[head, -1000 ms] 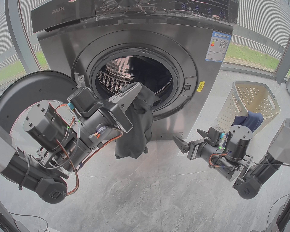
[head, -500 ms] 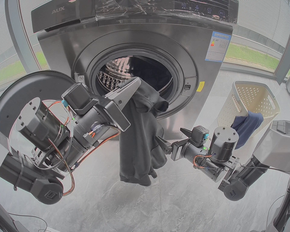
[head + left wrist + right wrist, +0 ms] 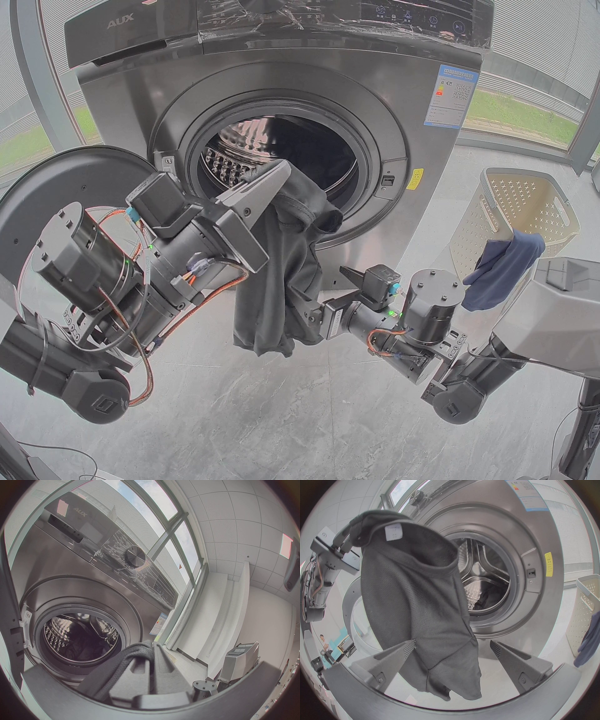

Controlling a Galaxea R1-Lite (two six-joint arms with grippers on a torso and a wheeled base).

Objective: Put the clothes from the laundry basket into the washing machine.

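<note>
The left claw [image 3: 280, 170] is closed on the top edge of a dark grey garment [image 3: 281, 275]. It holds the garment just in front of the round opening of the washing machine [image 3: 400, 87], whose door [image 3: 69, 181] stands open. The cloth hangs free above the floor. The right claw [image 3: 452, 642] is spread wide, and the garment's lower part hangs between its fingers. The laundry basket [image 3: 531, 200] stands on the floor to the machine's right, with a navy garment [image 3: 500, 269] draped over its rim.
</note>
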